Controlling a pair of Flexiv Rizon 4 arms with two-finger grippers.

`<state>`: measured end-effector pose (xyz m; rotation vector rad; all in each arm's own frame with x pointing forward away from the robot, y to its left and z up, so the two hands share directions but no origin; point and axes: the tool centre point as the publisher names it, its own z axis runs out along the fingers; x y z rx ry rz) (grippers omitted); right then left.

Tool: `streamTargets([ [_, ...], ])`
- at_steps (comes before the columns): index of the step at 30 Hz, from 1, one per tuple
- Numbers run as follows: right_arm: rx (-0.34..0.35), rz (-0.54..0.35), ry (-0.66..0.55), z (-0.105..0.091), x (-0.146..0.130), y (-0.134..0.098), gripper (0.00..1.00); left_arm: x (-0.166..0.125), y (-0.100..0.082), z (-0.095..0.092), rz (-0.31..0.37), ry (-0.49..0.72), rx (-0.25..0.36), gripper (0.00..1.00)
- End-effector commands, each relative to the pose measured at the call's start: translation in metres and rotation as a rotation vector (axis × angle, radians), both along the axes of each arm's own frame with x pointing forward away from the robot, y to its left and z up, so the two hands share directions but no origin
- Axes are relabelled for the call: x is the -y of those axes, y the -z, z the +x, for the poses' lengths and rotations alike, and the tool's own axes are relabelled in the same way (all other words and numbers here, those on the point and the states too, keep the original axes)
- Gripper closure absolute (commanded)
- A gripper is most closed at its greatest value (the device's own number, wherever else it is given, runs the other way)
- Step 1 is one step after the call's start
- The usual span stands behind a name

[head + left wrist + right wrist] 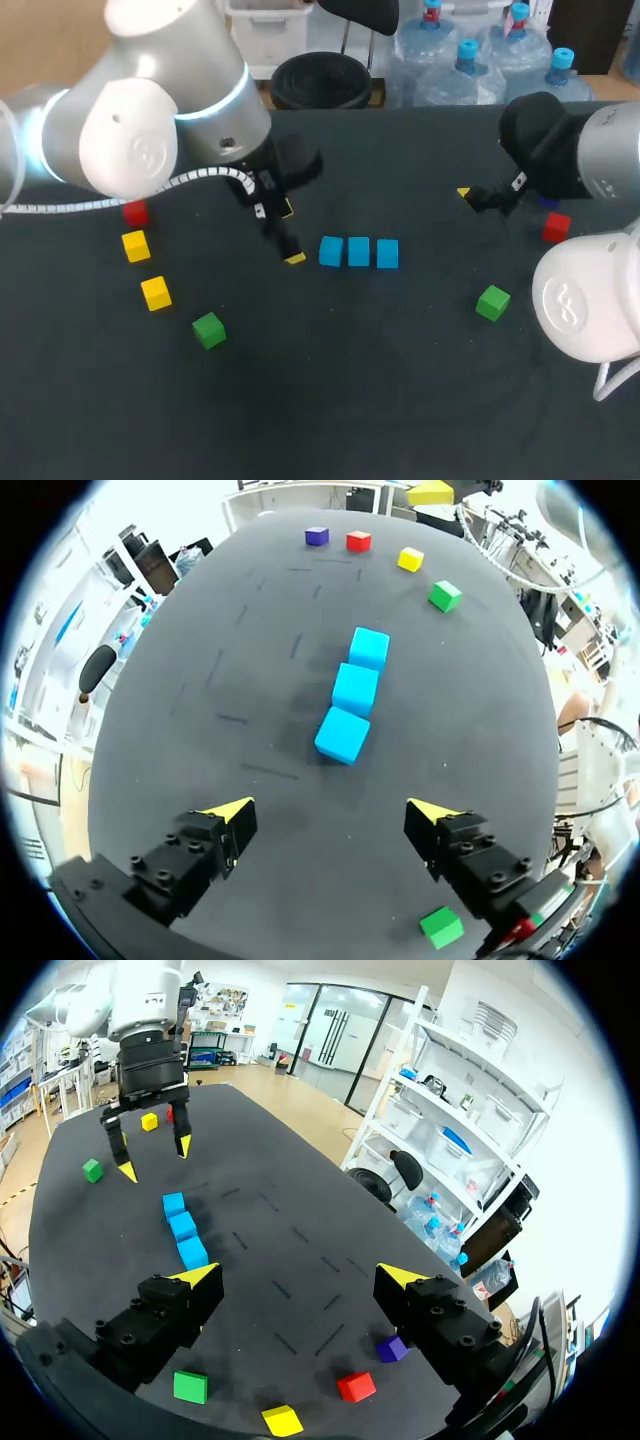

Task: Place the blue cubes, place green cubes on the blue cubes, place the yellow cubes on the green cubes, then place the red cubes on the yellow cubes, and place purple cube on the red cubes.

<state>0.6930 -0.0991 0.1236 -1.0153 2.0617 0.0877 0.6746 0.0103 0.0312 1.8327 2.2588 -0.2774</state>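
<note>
Table: dark top; every cube rests directly on it, none stacked.
Blue cubes: three in a straight row at the table's middle, side by side and close together; their tops are bare.
Left gripper: fingers spread wide, holding nothing. It hangs just off the row's left end, with the row straight ahead of it in its wrist view.
Right gripper: fingers spread wide, holding nothing. It is over the table's right part, well apart from the row.
Left green cube: lies alone on the near left, well apart from the row; in the left wrist view it is just beside one finger.
Right green cube: on the near right, apart from the row.
Far yellow cube: on the left, just nearer than the left red cube.
Near yellow cube: between the far yellow cube and the left green cube.
Right yellow cube: on the right, between the right green cube and the right red cube; hidden in the head view.
Left red cube: on the left, partly hidden by the left arm.
Right red cube: on the right, beside the right arm.
Purple cube: on the far right, next to the right red cube; in the right wrist view it lies just beside one finger.
</note>
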Motion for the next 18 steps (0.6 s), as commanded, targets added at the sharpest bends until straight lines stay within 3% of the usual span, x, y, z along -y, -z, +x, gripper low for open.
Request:
streamTargets([
  [1, -0.002, 0.0, -0.001, 0.0, 0.001, -0.001, 0.0, 0.007, -0.004, 0.002, -0.009, 0.023, -0.004, 0.0],
  [11, -0.002, 0.0, -0.001, 0.0, 0.001, -0.001, 0.0, 0.021, 0.014, -0.006, 0.003, 0.178, -0.012, 0.0],
  [18, -0.002, 0.0, -0.001, 0.0, 0.001, -0.001, 0.0, 0.032, 0.023, 0.001, 0.002, 0.194, -0.003, 0.0],
])
